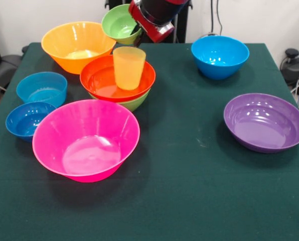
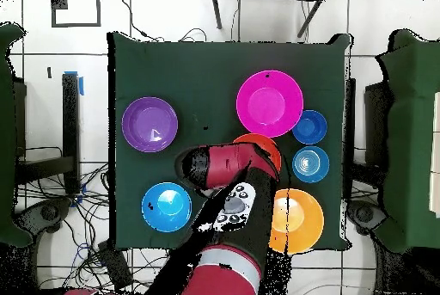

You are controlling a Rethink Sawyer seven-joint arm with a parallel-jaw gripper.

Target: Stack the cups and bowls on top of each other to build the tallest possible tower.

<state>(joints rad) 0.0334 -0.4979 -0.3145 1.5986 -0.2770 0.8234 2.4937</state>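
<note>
The tower stands left of centre in the front view: a medium green bowl [image 1: 137,103] at the bottom, a red-orange bowl [image 1: 100,80] nested in it, and the yellow cup [image 1: 128,68] upright in that. My gripper [image 1: 136,31] is just above and behind the cup, shut on the rim of a small green bowl [image 1: 118,23], which hangs tilted in the air. In the overhead view the arm [image 2: 225,171] covers the cup and gripper; only an edge of the red-orange bowl [image 2: 256,142] shows.
A large orange bowl [image 1: 77,45] sits behind the tower and a large pink bowl [image 1: 87,138] in front. A light-blue bowl [image 1: 41,88] and a dark blue bowl [image 1: 26,119] are at the left. A blue bowl [image 1: 219,55] and a purple bowl [image 1: 265,122] are at the right.
</note>
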